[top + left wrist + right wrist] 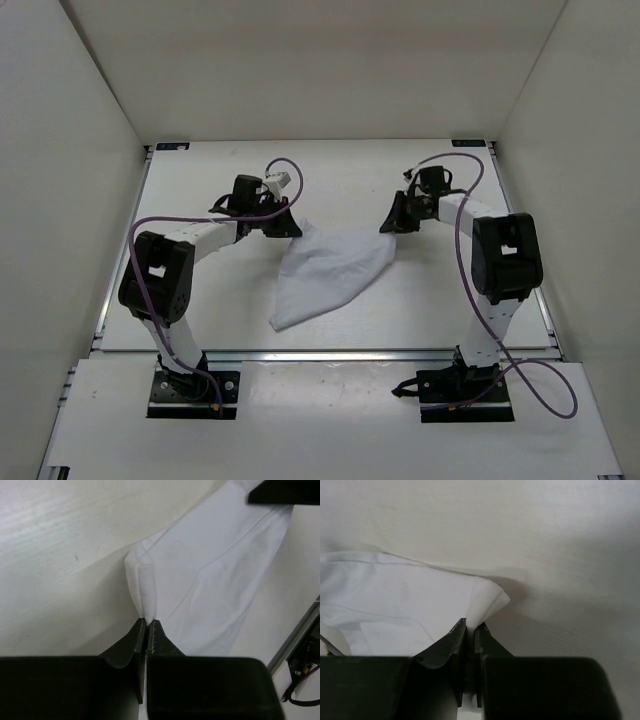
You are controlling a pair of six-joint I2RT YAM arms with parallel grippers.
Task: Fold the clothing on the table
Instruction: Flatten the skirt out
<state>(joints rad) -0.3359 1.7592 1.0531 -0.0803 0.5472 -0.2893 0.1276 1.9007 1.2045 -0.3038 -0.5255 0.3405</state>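
Observation:
The clothing [330, 270] is a thin white fabric piece spread on the table [200, 190] between my two arms, narrowing to a point near the front. My left gripper [284, 226] is shut on its upper left corner; in the left wrist view the cloth [210, 580] rises in a pinched fold into the left gripper [147, 622]. My right gripper [390, 224] is shut on the upper right corner. The right wrist view shows that corner of the clothing [420, 600] folded over and clamped in the right gripper [471, 626].
White walls enclose the table on three sides. A metal rail [330, 352] runs along the table's near edge, in front of the arm bases. Purple cables [470, 175] loop above both arms.

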